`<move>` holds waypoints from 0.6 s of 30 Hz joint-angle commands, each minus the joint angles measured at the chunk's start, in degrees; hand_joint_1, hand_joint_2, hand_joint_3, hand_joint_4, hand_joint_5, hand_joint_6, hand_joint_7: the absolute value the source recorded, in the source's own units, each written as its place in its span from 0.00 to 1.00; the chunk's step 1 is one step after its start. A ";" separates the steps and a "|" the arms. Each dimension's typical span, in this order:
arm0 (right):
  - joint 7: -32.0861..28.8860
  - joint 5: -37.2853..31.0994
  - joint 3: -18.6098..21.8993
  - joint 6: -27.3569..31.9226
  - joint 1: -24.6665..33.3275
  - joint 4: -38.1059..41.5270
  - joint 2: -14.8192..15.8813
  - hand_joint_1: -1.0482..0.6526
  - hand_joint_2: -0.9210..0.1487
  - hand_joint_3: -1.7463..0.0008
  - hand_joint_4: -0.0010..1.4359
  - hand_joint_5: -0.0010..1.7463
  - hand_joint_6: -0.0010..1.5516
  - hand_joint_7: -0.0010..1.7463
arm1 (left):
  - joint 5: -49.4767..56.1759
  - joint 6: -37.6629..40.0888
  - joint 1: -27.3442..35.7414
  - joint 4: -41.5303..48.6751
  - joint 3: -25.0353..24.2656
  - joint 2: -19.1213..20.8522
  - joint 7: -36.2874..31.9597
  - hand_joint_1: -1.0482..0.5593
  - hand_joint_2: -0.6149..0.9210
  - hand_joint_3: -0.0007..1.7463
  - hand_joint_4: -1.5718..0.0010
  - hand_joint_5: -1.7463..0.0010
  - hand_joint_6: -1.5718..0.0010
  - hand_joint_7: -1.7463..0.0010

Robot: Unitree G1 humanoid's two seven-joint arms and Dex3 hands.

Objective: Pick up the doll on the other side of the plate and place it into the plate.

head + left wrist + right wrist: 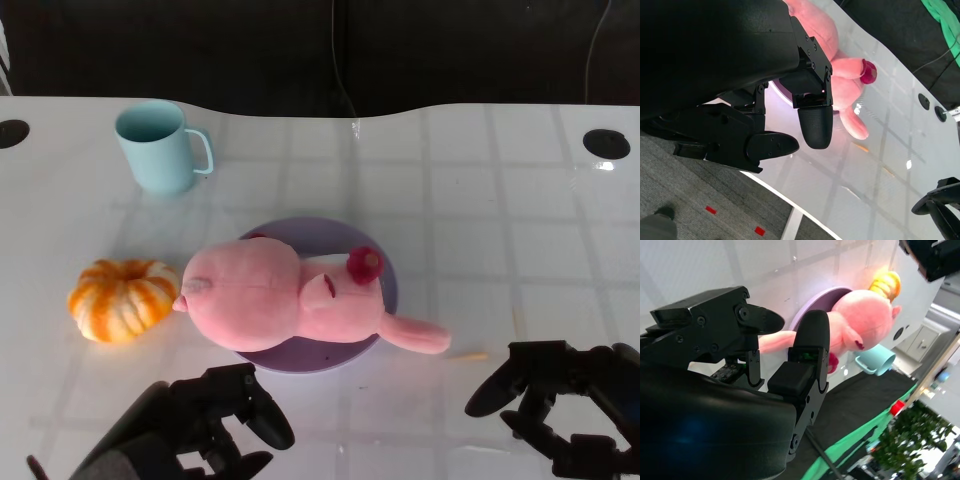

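Doll: the pink plush pig doll [285, 298] lies on its side across the round purple plate [392, 290], snout and one leg hanging past the rim.
Left hand [215, 420]: near the plate's front edge, fingers loosely apart, grasping nothing.
Right hand [565, 395]: low over the white tiled surface [480, 200], fingers closing and empty.
Bystanders: orange plush pumpkin [122, 298] and light-blue mug [160, 146], apart from the plate.
Risk: the overhanging doll looks easy to drag off should a retreating finger snag it.
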State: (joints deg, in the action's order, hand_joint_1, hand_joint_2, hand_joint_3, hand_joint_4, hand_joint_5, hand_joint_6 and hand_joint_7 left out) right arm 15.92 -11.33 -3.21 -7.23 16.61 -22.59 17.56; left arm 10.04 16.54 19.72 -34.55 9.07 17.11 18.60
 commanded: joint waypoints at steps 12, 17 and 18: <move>-1.63 -0.94 -1.51 0.41 -1.37 3.74 -1.07 0.68 0.48 0.30 0.54 0.94 0.52 0.68 | -2.83 -3.91 0.13 2.19 -2.38 1.79 0.51 0.58 1.00 0.27 0.62 0.15 0.63 0.29; -1.91 -0.93 -1.96 -0.08 -1.60 4.21 -1.23 0.67 0.49 0.29 0.53 0.96 0.51 0.72 | -2.45 -4.26 0.09 2.30 -2.35 2.10 0.31 0.58 1.00 0.27 0.62 0.13 0.63 0.27; -1.91 -1.00 -2.05 0.00 -1.69 4.26 -1.21 0.67 0.49 0.29 0.53 0.96 0.50 0.72 | -2.50 -4.26 0.02 2.37 -2.33 2.05 0.28 0.58 1.00 0.27 0.62 0.13 0.63 0.27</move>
State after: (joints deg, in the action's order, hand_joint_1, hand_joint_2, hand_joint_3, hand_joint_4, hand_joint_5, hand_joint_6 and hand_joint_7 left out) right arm 14.38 -12.50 -5.44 -6.95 15.35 -18.77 16.18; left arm 7.69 12.83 19.71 -32.40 7.20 18.38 18.62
